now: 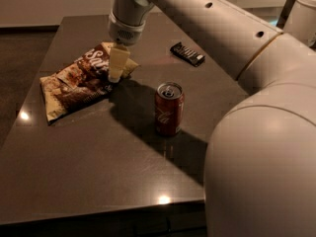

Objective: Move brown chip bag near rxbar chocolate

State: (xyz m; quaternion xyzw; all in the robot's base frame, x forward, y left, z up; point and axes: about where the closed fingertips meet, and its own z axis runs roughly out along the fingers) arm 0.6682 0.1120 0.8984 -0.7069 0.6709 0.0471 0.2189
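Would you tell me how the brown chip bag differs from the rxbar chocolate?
The brown chip bag is large, crinkled, brown and cream; the rxbar chocolate is small, flat and black. The gripper is at the bag's right end; the bar lies apart. Both lie on the table.

Your dark glossy tabletop catches small light glints, with dark floor to its left and a pale wall behind it.

The arm reaches from the lower right across to the upper left, wrist bent down, gripper pointing down at a slant.
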